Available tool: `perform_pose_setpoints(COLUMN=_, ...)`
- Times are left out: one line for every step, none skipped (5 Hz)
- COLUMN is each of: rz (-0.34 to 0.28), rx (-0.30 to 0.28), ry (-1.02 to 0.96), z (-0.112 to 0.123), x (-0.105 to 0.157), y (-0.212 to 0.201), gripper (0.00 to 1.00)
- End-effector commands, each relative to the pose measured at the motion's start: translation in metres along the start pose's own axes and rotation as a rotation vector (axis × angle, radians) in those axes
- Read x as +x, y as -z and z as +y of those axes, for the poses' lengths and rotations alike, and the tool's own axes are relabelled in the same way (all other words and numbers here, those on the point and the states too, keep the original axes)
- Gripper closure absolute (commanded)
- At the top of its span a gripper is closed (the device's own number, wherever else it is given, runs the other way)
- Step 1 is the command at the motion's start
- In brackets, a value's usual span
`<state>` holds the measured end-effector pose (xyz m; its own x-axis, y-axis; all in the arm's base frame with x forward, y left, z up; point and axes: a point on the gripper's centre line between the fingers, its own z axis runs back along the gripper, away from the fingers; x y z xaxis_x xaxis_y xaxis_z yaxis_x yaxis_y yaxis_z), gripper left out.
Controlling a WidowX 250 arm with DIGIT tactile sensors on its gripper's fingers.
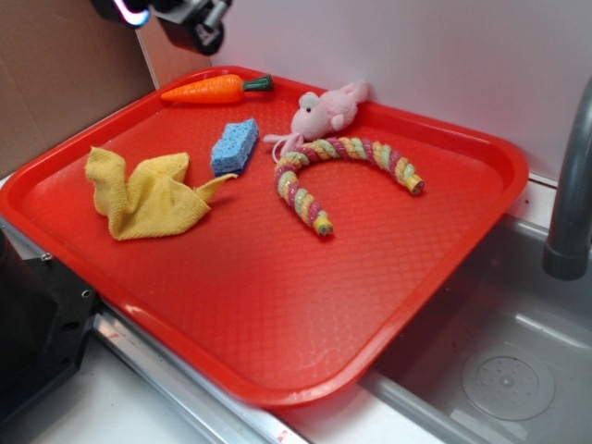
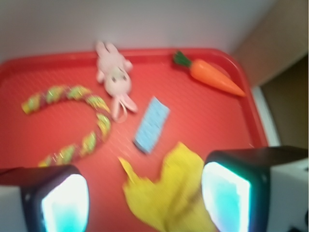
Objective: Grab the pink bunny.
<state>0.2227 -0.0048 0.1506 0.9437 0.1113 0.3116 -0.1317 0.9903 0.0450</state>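
Note:
The pink bunny (image 1: 326, 112) lies at the far edge of the red tray (image 1: 277, 305), touching the top of the striped rope toy (image 1: 342, 166). In the wrist view the bunny (image 2: 116, 77) lies near the tray's far rim, right of the rope toy (image 2: 77, 123). My gripper (image 1: 171, 14) is high above the tray's left part, mostly out of the exterior view. In the wrist view the gripper (image 2: 145, 200) is open and empty, its glowing pads (image 2: 65, 203) wide apart above the yellow cloth (image 2: 169, 193).
A blue sponge (image 1: 234, 145), an orange toy carrot (image 1: 215, 89) and the yellow cloth (image 1: 148, 192) lie on the tray's left part. A grey faucet post (image 1: 569, 185) and sink (image 1: 499, 370) are at the right. A cardboard wall (image 1: 55, 74) stands at the left.

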Motion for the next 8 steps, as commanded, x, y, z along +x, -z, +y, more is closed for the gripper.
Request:
perform_pose_setpoints(rz=-0.091, rx=-0.024, ry=-0.05, z=0.001, x=0.048, y=0.046, gripper=0.0)
perform_pose_setpoints(rz=-0.088, rx=0.014, ry=-0.064, z=0.001, x=0.059, y=0.066, gripper=0.0)
perform_pose_setpoints(rz=-0.071, rx=0.047, ry=-0.091, z=0.003, x=0.072, y=0.091, gripper=0.0)
perform_pose_setpoints(rz=-0.058, rx=0.054, ry=-0.098, z=0.005, x=0.085, y=0.11, gripper=0.0)
perform_pose_setpoints(rz=-0.031, rx=-0.004, ry=-0.07, z=0.002, x=0.091, y=0.126, gripper=0.0)
perform_pose_setpoints(rz=0.013, rx=-0.001, ry=-0.054, z=0.0, x=0.089, y=0.143, gripper=0.0)
perform_pose_setpoints(rz=0.027, rx=0.019, ry=-0.074, z=0.0, x=0.09, y=0.151, gripper=1.0)
perform_pose_setpoints(rz=0.036, rx=0.023, ry=-0.073, z=-0.001, x=0.087, y=0.15, gripper=1.0)
